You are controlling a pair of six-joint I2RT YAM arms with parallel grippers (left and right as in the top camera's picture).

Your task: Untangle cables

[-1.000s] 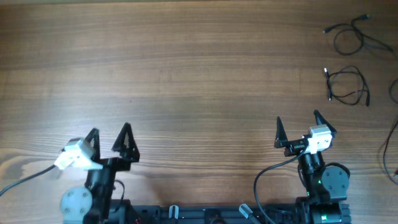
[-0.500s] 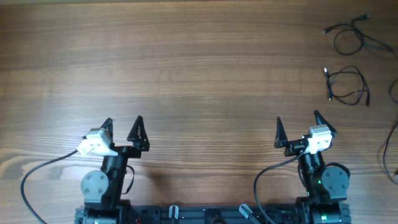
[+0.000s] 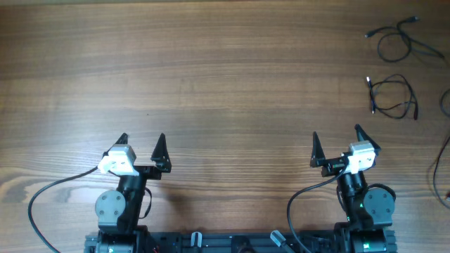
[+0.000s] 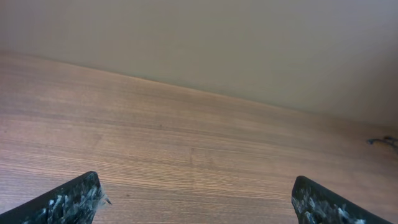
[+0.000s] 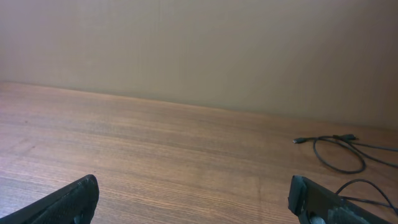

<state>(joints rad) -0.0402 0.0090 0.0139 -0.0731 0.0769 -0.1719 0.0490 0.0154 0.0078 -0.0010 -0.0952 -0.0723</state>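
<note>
The cables lie apart as thin black loops at the far right of the wooden table: one cable loop at the back, a second cable loop nearer, and more cord along the right edge. In the right wrist view the back loop lies ahead to the right; the left wrist view shows only a cable end at far right. My left gripper is open over bare wood at the near left. My right gripper is open near the front, short of the cables.
Both arm bases and their thicker black wires sit at the table's front edge. A plain beige wall rises behind the table's far edge.
The left arm has swung to the right and straightened, so its open gripper now points toward the far edge. The right arm and the cables have not moved.
</note>
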